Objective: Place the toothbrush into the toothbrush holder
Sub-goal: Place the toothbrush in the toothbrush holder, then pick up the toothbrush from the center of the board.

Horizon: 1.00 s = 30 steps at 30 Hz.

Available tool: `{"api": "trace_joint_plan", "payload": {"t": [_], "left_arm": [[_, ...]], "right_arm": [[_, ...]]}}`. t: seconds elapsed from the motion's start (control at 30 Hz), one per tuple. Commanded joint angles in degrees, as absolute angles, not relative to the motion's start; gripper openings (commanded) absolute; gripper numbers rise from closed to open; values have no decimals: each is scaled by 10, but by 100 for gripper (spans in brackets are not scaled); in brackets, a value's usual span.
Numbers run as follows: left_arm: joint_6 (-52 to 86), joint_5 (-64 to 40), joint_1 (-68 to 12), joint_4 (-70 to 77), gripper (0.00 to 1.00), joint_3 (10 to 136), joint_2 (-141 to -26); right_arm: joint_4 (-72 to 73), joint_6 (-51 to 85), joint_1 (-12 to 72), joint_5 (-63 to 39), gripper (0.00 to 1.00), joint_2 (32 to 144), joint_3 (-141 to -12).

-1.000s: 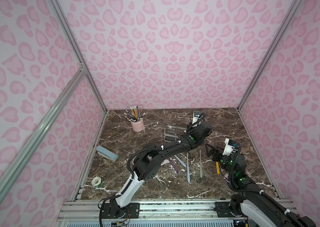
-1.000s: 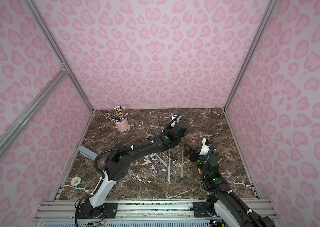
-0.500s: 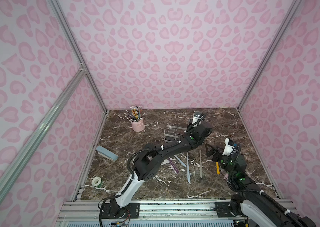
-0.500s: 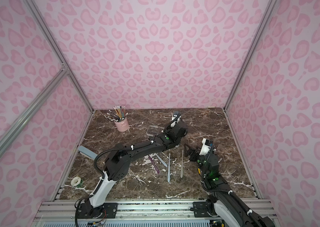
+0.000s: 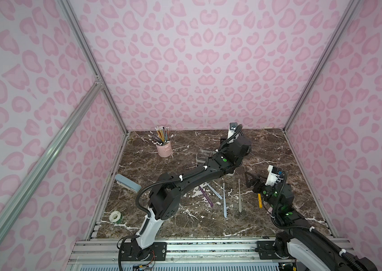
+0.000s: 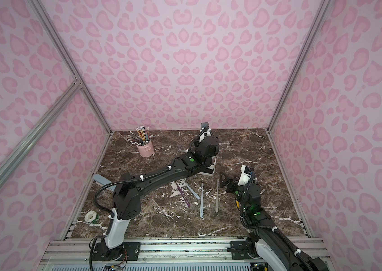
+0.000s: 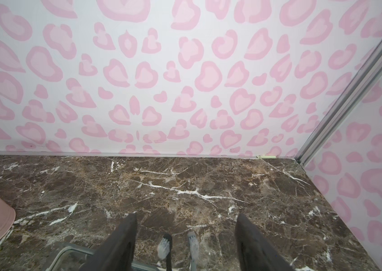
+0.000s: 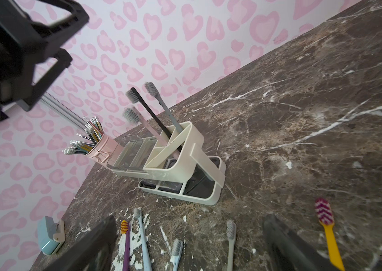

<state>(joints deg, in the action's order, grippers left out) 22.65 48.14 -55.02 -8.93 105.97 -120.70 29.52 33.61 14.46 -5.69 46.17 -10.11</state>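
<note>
The left gripper [image 7: 186, 218] is hanging spread open, pinching nothing, over the toothbrush holder [image 8: 180, 171], where three toothbrushes [image 8: 147, 110] are standing, while five loose brushes [image 5: 224, 199] are lying at its 6 o'clock.

The left arm [image 5: 186, 180] and right arm [image 5: 279, 199] are matt black, with boxy, rounded joint housings. The lowest link [image 5: 149, 228] of each is white. Black ribbed cable [image 5: 137, 200] runs along the links, held by white ties [image 5: 180, 177]. Small green dots [image 5: 224, 160] mark the housings, perhaps lit. A white camera block [image 5: 272, 177] sits on each wrist; the right one shows a blue part. The black base plates [image 5: 159, 248] carry screws. In the wrist views the fingers [image 7: 122, 244] look dark grey, flat and tapered.
</note>
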Motion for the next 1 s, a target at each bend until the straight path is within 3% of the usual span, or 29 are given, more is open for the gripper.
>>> {"api": "trace_joint_plan", "payload": {"t": [0.0,0.23,0.47,0.97], "left_arm": [[263,479,-551,-129,69,1048,-1168],[381,455,-543,-252,69,949,-1059],[492,356,-508,-282,69,797,-956],[582,223,-448,-279,58,635,-935]], "right_arm": [[316,326,147,-66,99,466,-111],[331,315,161,-79,99,483,-112],[343,265,226,-67,99,521,-130],[341,246,256,-43,99,547,-137]]}}
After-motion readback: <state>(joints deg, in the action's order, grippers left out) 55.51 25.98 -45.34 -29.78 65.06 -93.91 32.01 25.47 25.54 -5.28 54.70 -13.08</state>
